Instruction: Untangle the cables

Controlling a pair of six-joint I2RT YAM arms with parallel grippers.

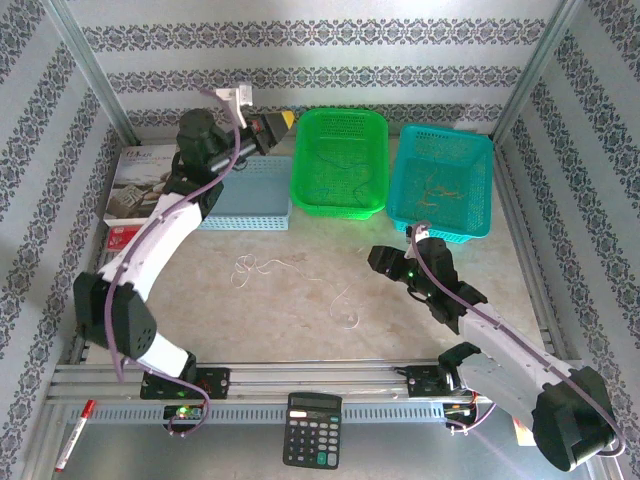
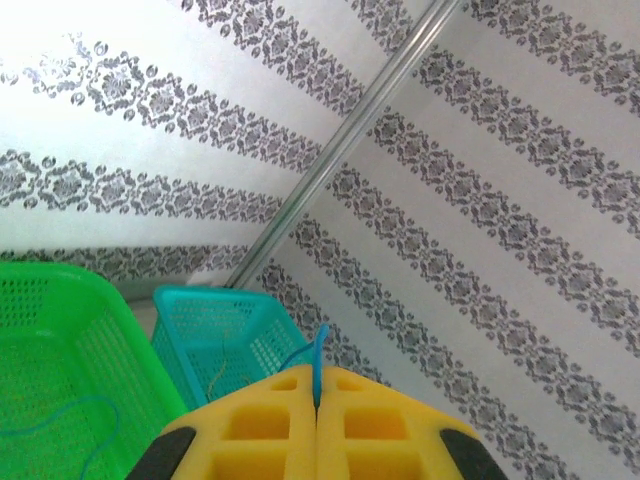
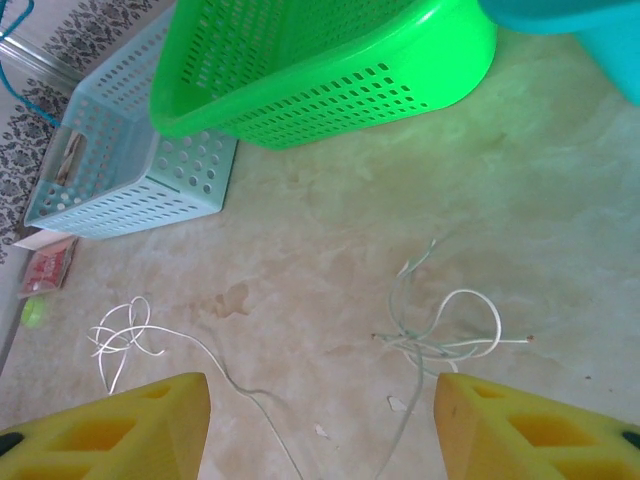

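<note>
Thin white cables lie loose on the table in two small tangles, one at the left (image 1: 250, 268) (image 3: 125, 335) and one at the right (image 1: 345, 305) (image 3: 440, 330). My right gripper (image 1: 385, 262) (image 3: 320, 390) hovers open above the table, with the right tangle just ahead of its right finger and nothing between its fingers. My left gripper (image 1: 283, 123) (image 2: 318, 385) is raised at the back left, by the green basket (image 1: 340, 160). Its jaws are shut on a thin blue cable (image 2: 320, 355) that sticks up between the pads.
The green basket (image 2: 60, 380) holds a blue wire. A teal basket (image 1: 445, 185) (image 2: 215, 340) to its right holds yellowish wires. A light blue basket (image 1: 245, 195) (image 3: 130, 180) and a box (image 1: 140, 185) stand at the back left. A calculator (image 1: 312, 430) lies on the near rail.
</note>
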